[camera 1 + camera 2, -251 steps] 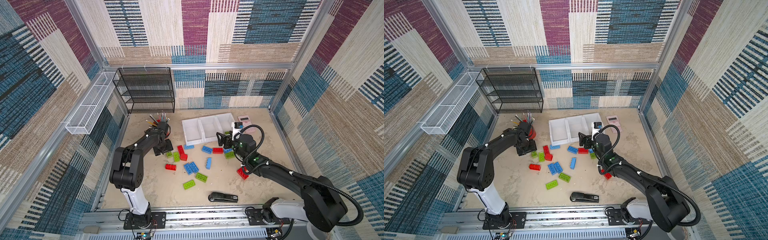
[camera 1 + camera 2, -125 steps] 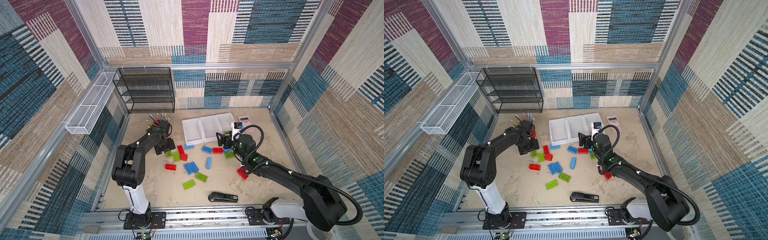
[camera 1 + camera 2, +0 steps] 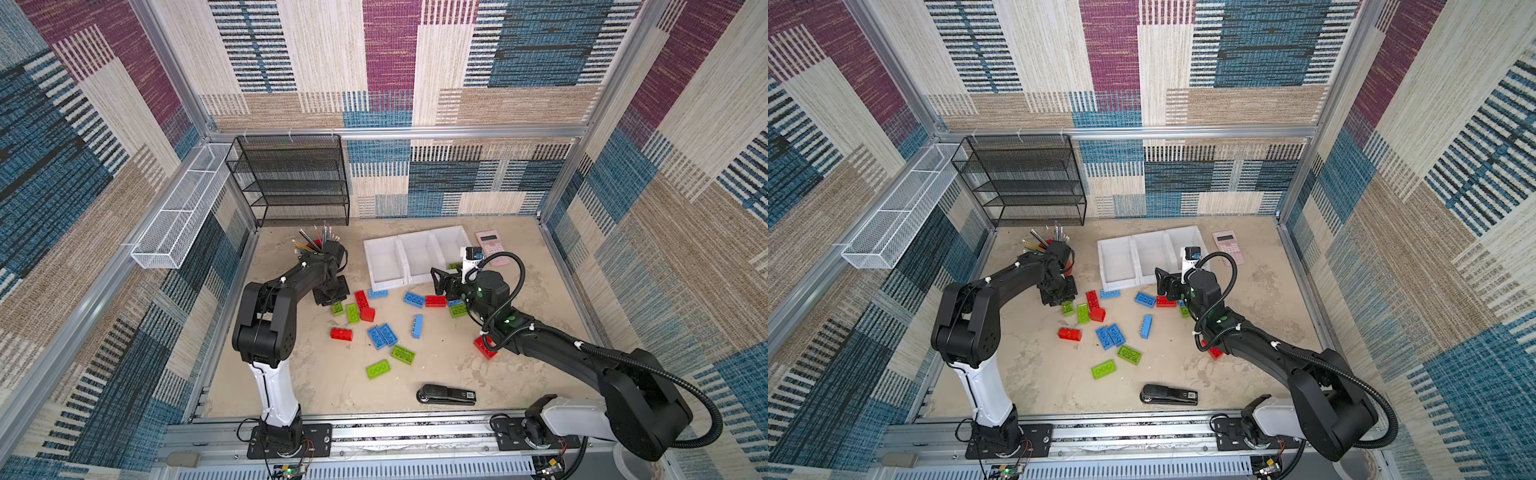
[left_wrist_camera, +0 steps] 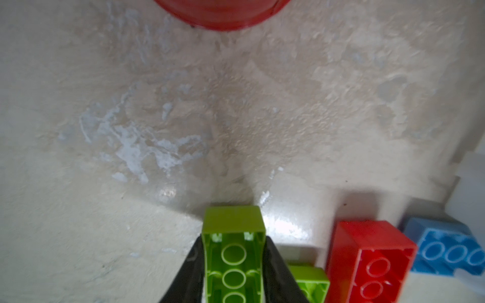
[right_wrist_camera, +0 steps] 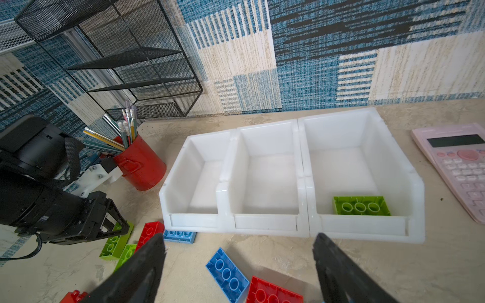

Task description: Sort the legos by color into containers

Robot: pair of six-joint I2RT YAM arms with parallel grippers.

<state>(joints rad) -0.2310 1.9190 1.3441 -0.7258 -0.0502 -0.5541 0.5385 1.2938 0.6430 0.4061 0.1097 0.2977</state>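
Pick step, L side: left gripper [image 4: 233,251] is clamped on a lime green lego [image 4: 233,225], low by the table [image 4: 105,183] near the red pencil cup [image 4: 223,13]. Right gripper [image 5: 238,240] gapes wide, empty, facing the containers [image 5: 265,223]. One green brick [image 5: 360,206] sits in the bin nearest the calculator [image 5: 459,168]. Next, prob.: lift, carry across, drop in that bin w/o clipping its front wall.

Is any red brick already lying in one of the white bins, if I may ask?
No: the bins hold only one green brick, in the bin beside the calculator.
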